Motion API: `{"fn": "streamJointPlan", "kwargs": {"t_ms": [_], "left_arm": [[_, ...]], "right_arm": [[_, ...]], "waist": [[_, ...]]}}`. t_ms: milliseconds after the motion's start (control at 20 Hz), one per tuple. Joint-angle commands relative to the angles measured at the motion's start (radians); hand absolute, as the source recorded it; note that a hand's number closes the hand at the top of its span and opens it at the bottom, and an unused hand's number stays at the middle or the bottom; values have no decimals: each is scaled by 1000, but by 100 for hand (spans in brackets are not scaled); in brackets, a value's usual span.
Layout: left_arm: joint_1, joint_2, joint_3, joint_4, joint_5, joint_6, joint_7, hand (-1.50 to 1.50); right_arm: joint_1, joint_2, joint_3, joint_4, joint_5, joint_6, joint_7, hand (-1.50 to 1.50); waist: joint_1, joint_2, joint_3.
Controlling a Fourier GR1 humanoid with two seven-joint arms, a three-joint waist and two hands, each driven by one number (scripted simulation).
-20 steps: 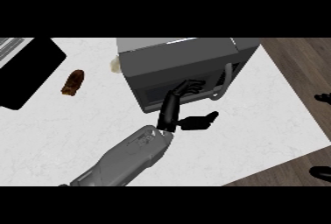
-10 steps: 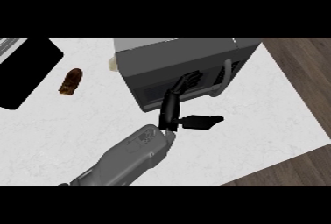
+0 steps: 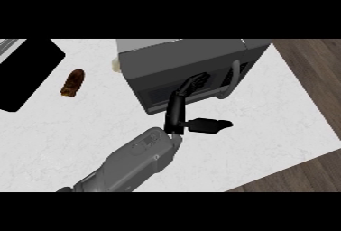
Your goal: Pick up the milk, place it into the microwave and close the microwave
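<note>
Your left robot hand (image 3: 175, 115) is released: its fingers (image 3: 193, 84) are stretched forward, tips touching the closed door of the microwave (image 3: 180, 56) just beside the handle (image 3: 231, 82). You cannot see the milk anywhere, so its place cannot be told. A brown lump (image 3: 72, 83) lies on the bench (image 3: 266, 117), well to the left.

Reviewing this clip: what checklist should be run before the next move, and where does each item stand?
1. Milk inside the microwave: cannot tell; no milk shows anywhere.
2. Microwave door flush with its body: ok, as far as this view shows.
3. Left hand on the door, fingers straight: ok.
4. Left hand holds nothing: ok.
5. Right hand's whereabouts: cannot tell; out of view.
6. Brown item on the counter apart from the forearm: ok.
</note>
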Motion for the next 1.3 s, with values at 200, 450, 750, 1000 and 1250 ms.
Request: {"fn": "streamJointPlan", "kwargs": {"t_ms": [200, 450, 750, 1000, 1250], "left_arm": [[-87, 1, 63, 81, 59, 9, -27, -150], [-81, 1, 41, 72, 81, 11, -45, -150], [-82, 1, 37, 86, 110, -2, -78, -150], [-85, 1, 35, 102, 129, 0, -96, -150], [-93, 1, 28, 108, 149, 0, -111, -150]], "right_arm": [[-46, -10, 4, 28, 10, -8, 11, 150], [-36, 115, 54, 118, -203, 82, 45, -150], [-56, 109, 49, 182, -278, 132, 75, -150], [-81, 88, 32, 225, -329, 166, 93, -150], [-116, 65, 21, 265, -365, 192, 108, -150]], "waist": [[10, 16, 0], [13, 23, 5], [11, 25, 3], [1, 25, 4], [3, 26, 4]]}}
